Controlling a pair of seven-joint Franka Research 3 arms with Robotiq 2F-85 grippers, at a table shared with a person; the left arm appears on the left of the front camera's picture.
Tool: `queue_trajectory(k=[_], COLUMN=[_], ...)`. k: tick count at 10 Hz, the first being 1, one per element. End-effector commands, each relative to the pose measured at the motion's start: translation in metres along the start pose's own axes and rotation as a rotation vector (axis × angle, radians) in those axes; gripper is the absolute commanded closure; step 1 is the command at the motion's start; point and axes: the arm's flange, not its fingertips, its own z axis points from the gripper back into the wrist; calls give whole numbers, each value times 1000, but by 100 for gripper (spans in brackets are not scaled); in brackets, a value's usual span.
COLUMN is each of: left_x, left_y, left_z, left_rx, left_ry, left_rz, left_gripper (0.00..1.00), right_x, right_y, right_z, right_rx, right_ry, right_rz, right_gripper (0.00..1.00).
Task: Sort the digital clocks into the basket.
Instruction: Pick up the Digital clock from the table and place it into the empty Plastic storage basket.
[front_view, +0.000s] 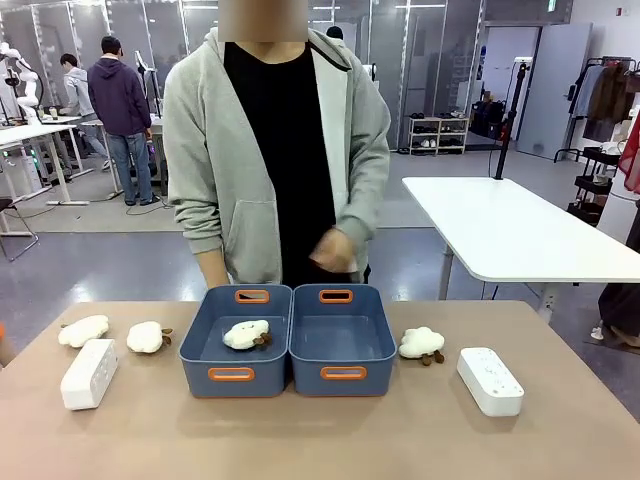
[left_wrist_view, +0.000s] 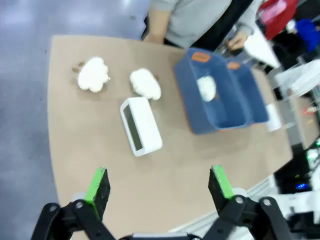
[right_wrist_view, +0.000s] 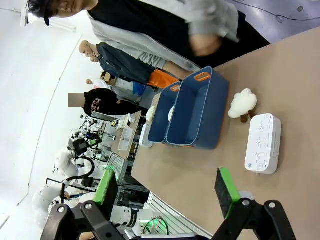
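Plush toy (front_view: 246, 334) in left bin (front_view: 200, 372), clocks (front_view: 89, 374) on table (front_view: 320, 440), left fingers (left_wrist_view: 98, 186), right fingers (right_wrist_view: 225, 185) released.

No legible txt, labels, brands or nos. anywhere.

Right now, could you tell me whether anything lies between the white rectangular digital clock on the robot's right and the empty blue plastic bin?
Yes: a fluffy white plush toy lies on the tan table between the white digital clock and the empty blue plastic bin, by its right wall, slightly toward the far side.
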Motion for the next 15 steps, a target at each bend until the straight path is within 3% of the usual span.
queue_trajectory(k=[1,4,7,10,12,15], left_x=[30,46,46,26,14,-12], left_y=[-9,-39,-53,-59,-65,-65], left_z=[-35,-122,-179,-232,-248,-283], left_rx=[146,359,468,515,486,557], left_ry=[168,218,257,313,334,405], left_rz=[-36,-20,96,164,220,244], left_gripper=[0,0,0,0,0,0], right_x=[-1,-1,-1,-1,-1,-1], right_y=[1,1,1,1,1,1], right_z=[1,1,1,1,1,1], right_rx=[7,7,7,7,7,7], right_ry=[1,1,1,1,1,1], right_rz=[13,13,13,13,13,13], right_gripper=[0,0,0,0,0,0])
